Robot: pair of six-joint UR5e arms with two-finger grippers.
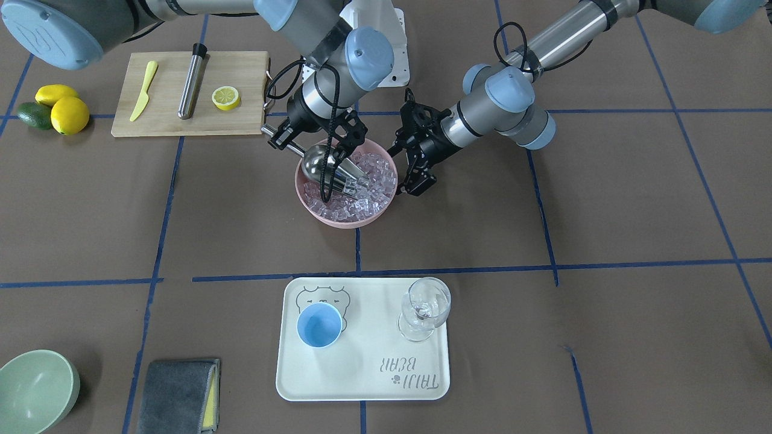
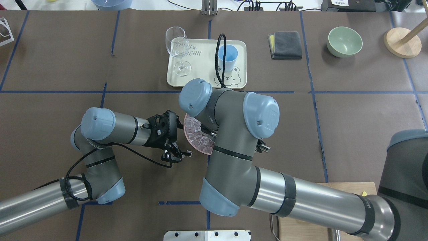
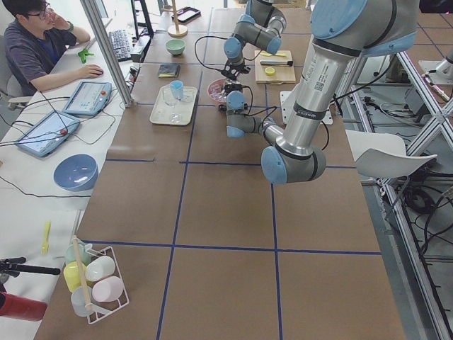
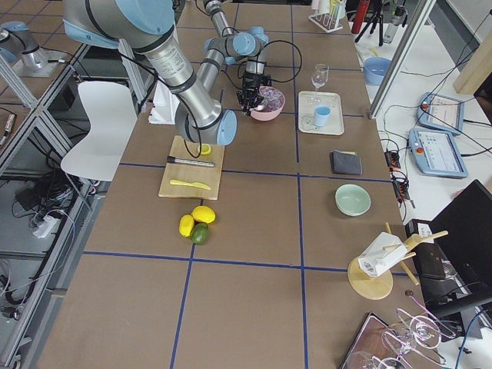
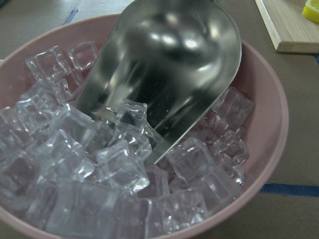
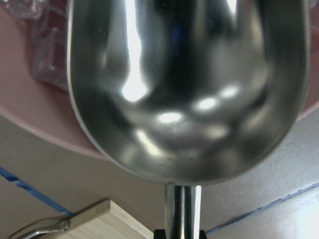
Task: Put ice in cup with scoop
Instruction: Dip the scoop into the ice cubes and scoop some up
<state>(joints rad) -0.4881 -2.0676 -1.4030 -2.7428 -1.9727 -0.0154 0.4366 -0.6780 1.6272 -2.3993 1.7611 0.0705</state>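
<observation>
The steel scoop lies tilted in a pink bowl with its lip pushed into the ice. My right gripper is shut on the scoop's thin handle at the bowl's rim. In the left wrist view the scoop's trough is almost empty, with one or two ice cubes at its lip. My left gripper hangs open and empty just beside the bowl. The light-blue cup stands empty on a white tray, well apart from the bowl.
A clear wine glass stands on the tray beside the cup. A cutting board holds a yellow-green knife, a steel cylinder and a lemon half. Lemons, a green bowl and a grey cloth lie at the table's sides.
</observation>
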